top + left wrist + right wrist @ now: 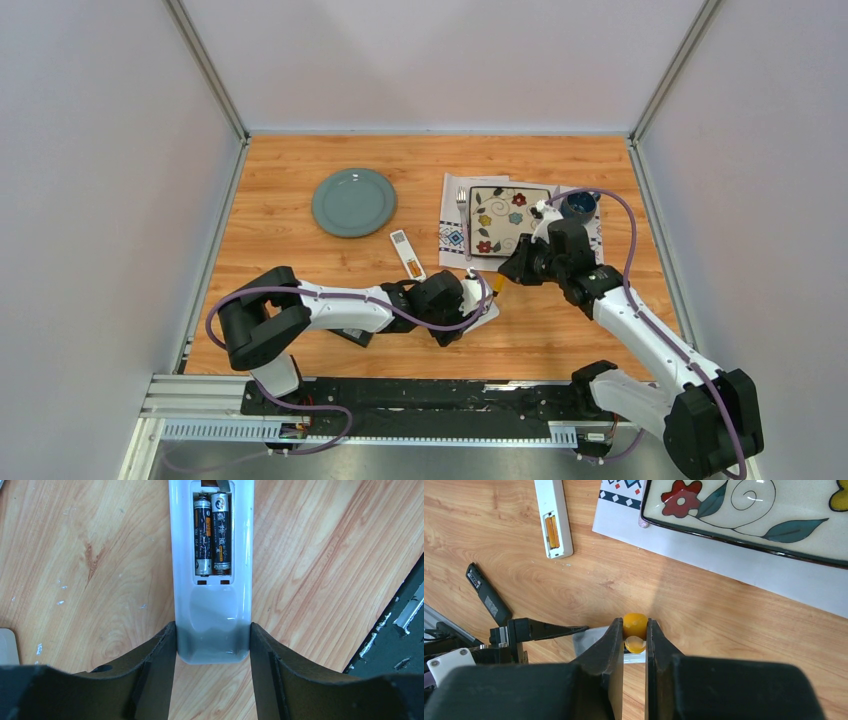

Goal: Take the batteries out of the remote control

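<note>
between the fingers (pixel 160 652) of the left tool (pixel 212 632), the near end of the white remote control (pixel 212 607) is clamped from both sides. the remote lies back-up on the wooden worktop (pixel 85 555) with its cover off. two batteries (pixel 212 535), dark with orange bands, sit side by side in the open compartment, both seated. a grey metal tip (pixel 223 484) shows at the compartment's far end. the right tool (pixel 634 624), drawn narrow, grips an orange-handled screwdriver (pixel 635 626) and hangs over the same remote, facing the left tool. beyond, on the left of the right wrist view, a second white remote (pixel 553 500) lies open with gold-orange cells (pixel 553 532) in it, and a slim black device (pixel 488 595) lies near it. farther back are a floral rectangular plate (pixel 508 220) on a printed paper mat (pixel 452 238), a fork (pixel 463 212) at the plate's left edge, a blue cup (pixel 578 206) at its right, and a round green plate (pixel 353 201) well apart.
</note>
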Available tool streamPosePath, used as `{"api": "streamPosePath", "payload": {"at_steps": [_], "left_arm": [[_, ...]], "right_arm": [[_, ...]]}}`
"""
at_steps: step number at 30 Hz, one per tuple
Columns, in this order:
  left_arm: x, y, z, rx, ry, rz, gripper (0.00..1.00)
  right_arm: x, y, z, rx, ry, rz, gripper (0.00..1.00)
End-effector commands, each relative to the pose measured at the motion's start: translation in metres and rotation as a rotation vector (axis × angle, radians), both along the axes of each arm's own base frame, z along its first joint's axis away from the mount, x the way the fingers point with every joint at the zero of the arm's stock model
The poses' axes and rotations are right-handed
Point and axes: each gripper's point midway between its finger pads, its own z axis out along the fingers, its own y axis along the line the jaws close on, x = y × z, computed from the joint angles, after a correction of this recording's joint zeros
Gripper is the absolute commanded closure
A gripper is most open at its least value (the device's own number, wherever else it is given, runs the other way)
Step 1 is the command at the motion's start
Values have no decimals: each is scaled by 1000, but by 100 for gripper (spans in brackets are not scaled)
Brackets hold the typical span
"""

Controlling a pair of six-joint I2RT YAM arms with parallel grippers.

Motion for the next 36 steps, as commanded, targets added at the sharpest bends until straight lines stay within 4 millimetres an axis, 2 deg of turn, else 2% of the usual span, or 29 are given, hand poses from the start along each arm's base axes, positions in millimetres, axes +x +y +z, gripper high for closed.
{"api": "streamPosePath", "payload": {"at_steps": [1,13,22,32,36], "left_arm": [[-20,26,-34,132,99,-11,60],[-20,26,-34,131,102,-13,62],[-20,25,-35,131,105,-17,62],[-21,24,-35,132,111,-20,62],[-21,24,-35,133,111,-23,62]], "right_arm": [[3,1,6,1,-41,5,100],[-5,4,-8,23,4,13,100],[4,-6,11,-15,-64,-32,100],[8,-7,5,-35,-56,-39,100],[11,-5,14,-21,-91,-34,100]]}}
